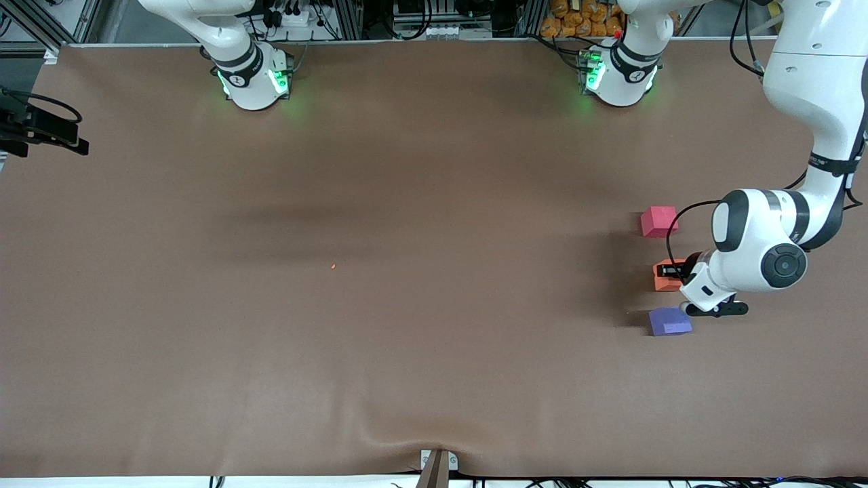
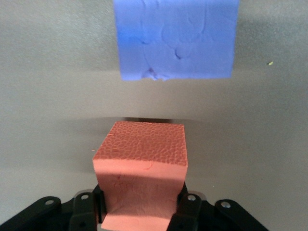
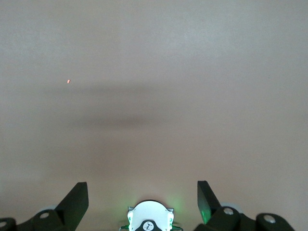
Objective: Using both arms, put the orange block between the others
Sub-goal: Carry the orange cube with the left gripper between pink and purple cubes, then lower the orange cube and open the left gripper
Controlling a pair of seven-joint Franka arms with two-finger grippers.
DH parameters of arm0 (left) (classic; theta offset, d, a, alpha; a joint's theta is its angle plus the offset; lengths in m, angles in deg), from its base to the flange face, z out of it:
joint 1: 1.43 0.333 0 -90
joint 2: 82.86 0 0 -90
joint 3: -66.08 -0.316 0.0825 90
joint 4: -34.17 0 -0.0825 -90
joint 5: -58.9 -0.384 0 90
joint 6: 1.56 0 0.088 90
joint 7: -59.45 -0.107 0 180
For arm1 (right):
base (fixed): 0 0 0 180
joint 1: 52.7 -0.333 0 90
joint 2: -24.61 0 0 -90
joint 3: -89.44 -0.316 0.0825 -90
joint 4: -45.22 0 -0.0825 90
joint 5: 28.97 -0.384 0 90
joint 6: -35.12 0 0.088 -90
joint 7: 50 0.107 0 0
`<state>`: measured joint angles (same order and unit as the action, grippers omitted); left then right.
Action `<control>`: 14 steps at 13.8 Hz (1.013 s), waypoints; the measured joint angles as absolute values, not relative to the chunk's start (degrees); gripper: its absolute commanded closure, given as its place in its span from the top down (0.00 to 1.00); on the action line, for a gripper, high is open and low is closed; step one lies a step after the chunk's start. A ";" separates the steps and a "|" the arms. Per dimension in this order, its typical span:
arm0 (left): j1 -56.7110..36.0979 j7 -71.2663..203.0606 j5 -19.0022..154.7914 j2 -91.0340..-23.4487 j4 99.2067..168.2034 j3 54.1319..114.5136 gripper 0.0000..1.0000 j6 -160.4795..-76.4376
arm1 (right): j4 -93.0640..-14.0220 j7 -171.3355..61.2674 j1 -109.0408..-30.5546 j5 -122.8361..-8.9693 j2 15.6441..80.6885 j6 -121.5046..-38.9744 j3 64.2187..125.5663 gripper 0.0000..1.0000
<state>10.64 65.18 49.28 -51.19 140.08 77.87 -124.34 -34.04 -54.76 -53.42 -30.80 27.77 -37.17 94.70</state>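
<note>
The orange block (image 1: 662,280) (image 2: 142,159) is low at the table between the pinkish-red cube (image 1: 659,221) and the purple-blue cube (image 1: 670,321) (image 2: 177,38), toward the left arm's end. My left gripper (image 1: 673,271) (image 2: 142,211) is shut on the orange block, and its foam bulges between the fingers. Whether the block touches the cloth does not show. My right gripper (image 3: 142,192) hangs open with nothing in it, high above the table, where that arm waits. The front view shows that gripper.
A brown cloth (image 1: 407,305) covers the whole table. A tiny red speck (image 1: 333,266) (image 3: 68,81) lies near its middle. My black right gripper juts in at the front view's left edge. Cables and frames line the edge by the bases.
</note>
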 measured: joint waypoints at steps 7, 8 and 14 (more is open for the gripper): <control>10.48 65.18 49.27 -51.21 142.54 78.41 0.99 -128.58 | -34.03 -54.76 -53.38 -30.80 27.77 -37.17 94.69 1.00; 10.48 65.18 49.27 -51.21 142.54 78.42 1.00 -128.58 | -34.03 -54.76 -53.38 -30.80 27.77 -37.17 94.64 1.00; 10.48 65.18 49.27 -53.01 139.50 78.54 1.00 -129.26 | -34.03 -54.76 -53.38 -30.80 27.77 -37.17 94.54 1.00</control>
<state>10.48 65.18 49.27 -53.01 139.50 78.54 -129.26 -34.03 -54.76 -53.38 -30.80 27.77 -37.17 94.54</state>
